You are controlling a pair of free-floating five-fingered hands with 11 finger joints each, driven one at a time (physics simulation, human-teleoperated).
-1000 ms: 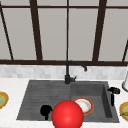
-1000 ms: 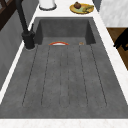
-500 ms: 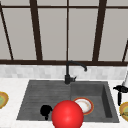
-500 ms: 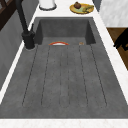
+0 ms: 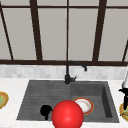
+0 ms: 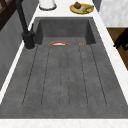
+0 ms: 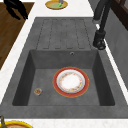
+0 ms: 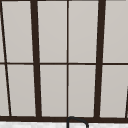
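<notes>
Beside the ridged grey drainboard (image 5: 37, 100), left hand (image 5: 46, 111), glossy red sphere (image 5: 67, 114).

Plate (image 7: 71, 82) in sink basin (image 7: 45, 63); faucet (image 5: 68, 75) behind; drainboard (image 6: 65, 77) left of basin.

A window (image 8: 67, 62) with dark brown bars over pale panes spans the far wall. Low at the middle, the curved top of a black faucet (image 8: 77, 120) rises before its sill.
</notes>
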